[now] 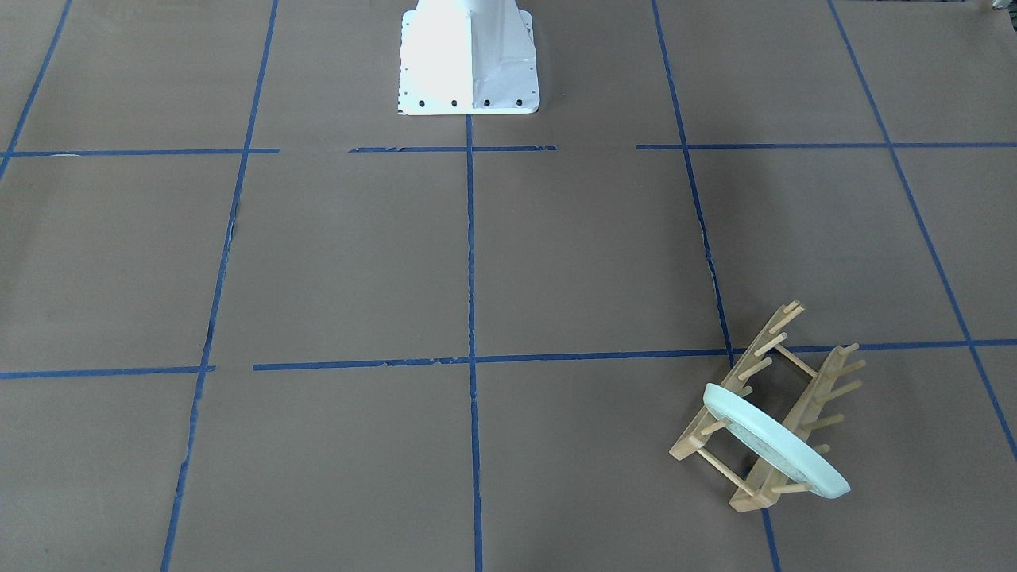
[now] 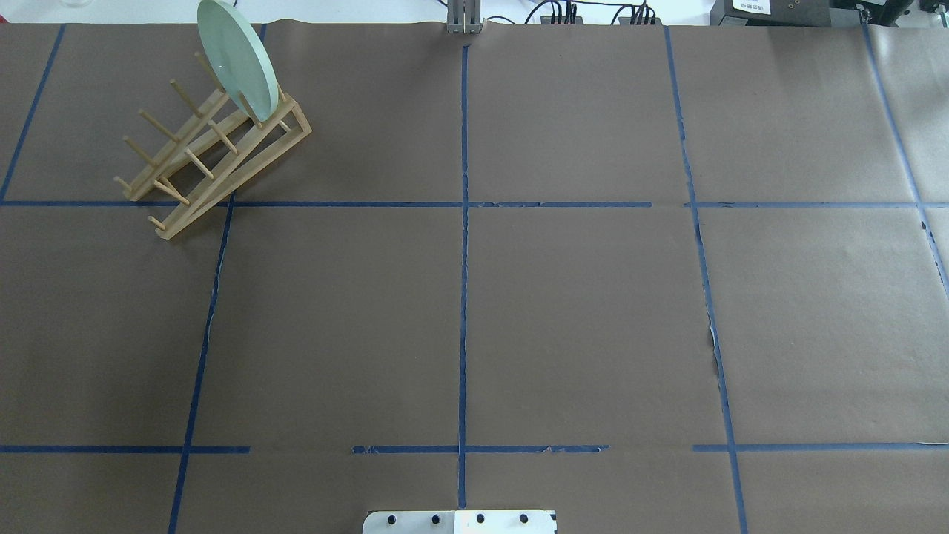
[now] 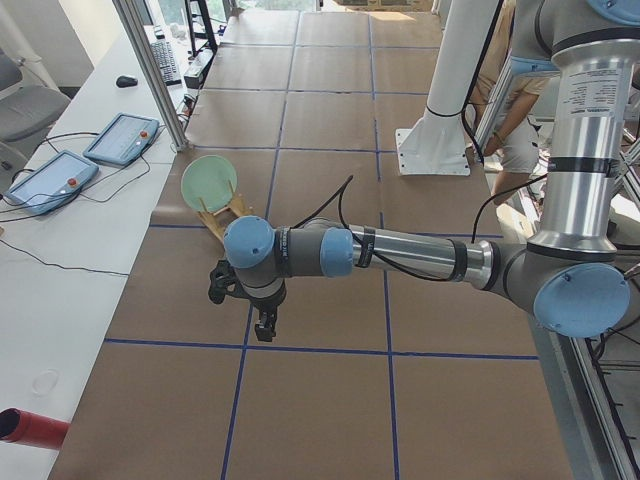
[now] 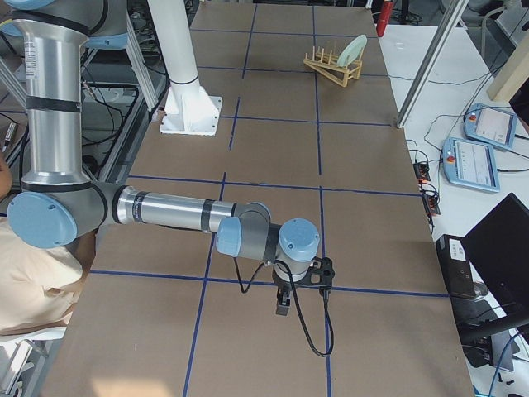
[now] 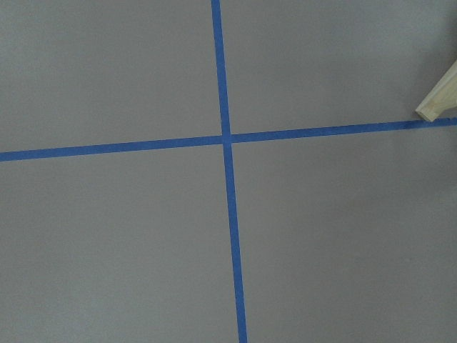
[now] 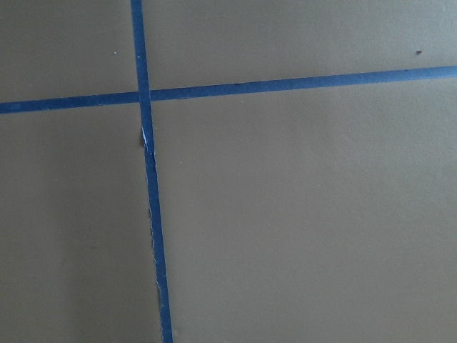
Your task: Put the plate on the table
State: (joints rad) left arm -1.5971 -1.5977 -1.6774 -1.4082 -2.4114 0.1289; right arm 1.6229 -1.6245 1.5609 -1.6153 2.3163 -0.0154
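Observation:
The pale mint-green plate (image 2: pixel 237 59) stands on edge between the pegs at one end of a light wooden peg rack (image 2: pixel 237 178), at the far left of the brown paper-covered table (image 2: pixel 578 311). It also shows in the front view (image 1: pixel 775 441), the left side view (image 3: pixel 208 182) and the right side view (image 4: pixel 354 50). My left gripper (image 3: pixel 265 325) hangs above the table, short of the rack. My right gripper (image 4: pixel 283 306) hangs over the opposite end of the table, far from the plate. Both show only in the side views, and both are open.
The robot's white base (image 1: pixel 469 59) stands at the table's near middle edge. Blue tape lines divide the table into big squares. A corner of the rack (image 5: pixel 439 103) shows in the left wrist view. Tablets (image 3: pixel 120 138) and cables lie on the white bench beside the table.

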